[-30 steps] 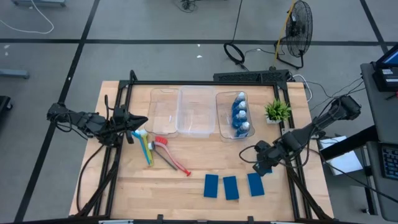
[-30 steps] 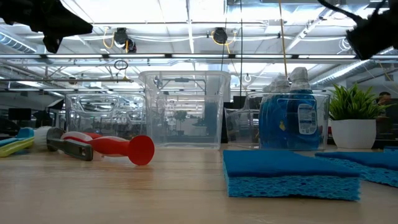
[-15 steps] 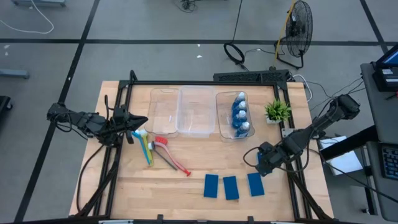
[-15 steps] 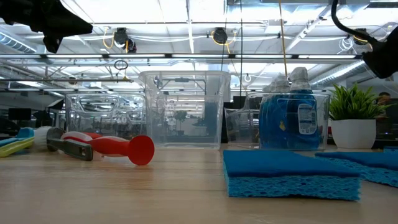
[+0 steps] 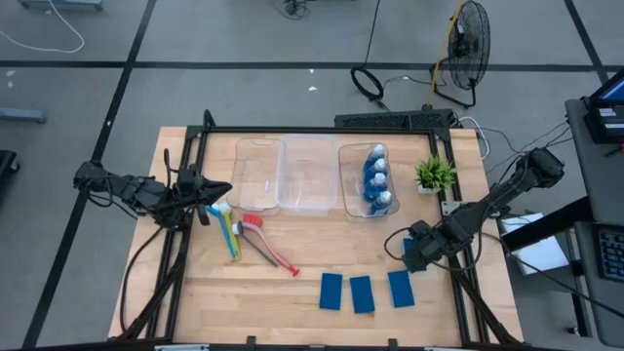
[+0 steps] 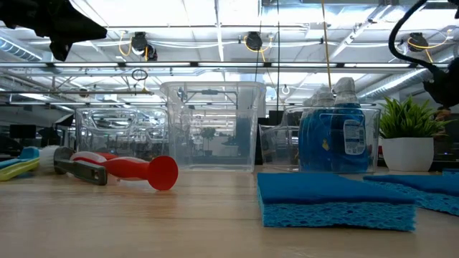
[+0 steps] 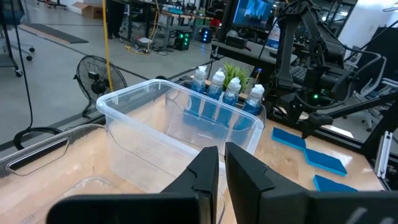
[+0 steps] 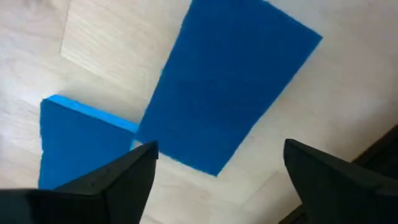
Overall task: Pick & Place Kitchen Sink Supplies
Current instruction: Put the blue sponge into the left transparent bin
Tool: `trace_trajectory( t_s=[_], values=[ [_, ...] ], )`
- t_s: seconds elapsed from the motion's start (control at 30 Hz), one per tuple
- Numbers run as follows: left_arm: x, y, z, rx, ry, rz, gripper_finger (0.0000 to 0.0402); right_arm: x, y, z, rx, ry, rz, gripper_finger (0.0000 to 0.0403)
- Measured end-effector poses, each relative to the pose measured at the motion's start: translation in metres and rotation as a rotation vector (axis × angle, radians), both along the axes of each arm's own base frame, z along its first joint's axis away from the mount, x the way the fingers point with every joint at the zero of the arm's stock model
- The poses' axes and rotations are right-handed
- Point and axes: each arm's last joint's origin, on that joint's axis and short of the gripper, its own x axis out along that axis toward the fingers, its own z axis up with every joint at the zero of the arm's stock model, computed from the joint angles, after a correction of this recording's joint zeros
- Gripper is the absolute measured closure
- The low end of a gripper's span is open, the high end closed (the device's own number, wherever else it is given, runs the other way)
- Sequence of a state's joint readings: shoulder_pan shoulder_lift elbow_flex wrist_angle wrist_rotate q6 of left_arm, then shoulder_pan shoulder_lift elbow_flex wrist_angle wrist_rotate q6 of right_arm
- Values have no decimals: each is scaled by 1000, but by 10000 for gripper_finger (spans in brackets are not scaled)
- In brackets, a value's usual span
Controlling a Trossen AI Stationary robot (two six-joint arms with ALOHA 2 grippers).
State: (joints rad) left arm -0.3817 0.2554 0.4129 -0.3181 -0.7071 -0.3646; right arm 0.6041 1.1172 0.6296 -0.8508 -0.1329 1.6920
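Three flat blue sponges (image 5: pixel 363 292) lie in a row near the table's front edge. My right gripper (image 5: pixel 413 255) hovers open just above a fourth sponge behind the row, which shows between its fingers, with a neighbouring sponge (image 8: pixel 81 146) beside it. Several blue-and-white bottles (image 5: pixel 376 180) stand in the right clear bin (image 5: pixel 349 200). The red brush (image 5: pixel 270 246) and the yellow-green and light blue brushes (image 5: pixel 230 234) lie flat on the table's left. My left gripper (image 5: pixel 219 191) waits shut above the brush heads, holding nothing.
Two more clear bins (image 5: pixel 288 175) stand at the back middle. A small potted plant (image 5: pixel 434 174) is at the back right. Bare wood lies between the brushes and the sponges. A dark frame (image 5: pixel 322 130) borders the table.
My right arm has come down toward the fourth sponge and shifted slightly toward the table's right edge. The sponges, brushes and bottles lie as before.
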Motion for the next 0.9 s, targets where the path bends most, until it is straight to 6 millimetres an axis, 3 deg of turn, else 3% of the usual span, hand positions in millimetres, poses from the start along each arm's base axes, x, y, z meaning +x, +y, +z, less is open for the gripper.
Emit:
trace_trajectory(
  t_s=[0.2, 0.9],
  values=[
    [0, 0, 0, 0, 0, 0, 369, 7, 4, 1, 28, -81, 1, 49],
    [0, 0, 0, 2, 1, 1, 369, 17, 11, 4, 97, -199, 20, 48]
  ],
)
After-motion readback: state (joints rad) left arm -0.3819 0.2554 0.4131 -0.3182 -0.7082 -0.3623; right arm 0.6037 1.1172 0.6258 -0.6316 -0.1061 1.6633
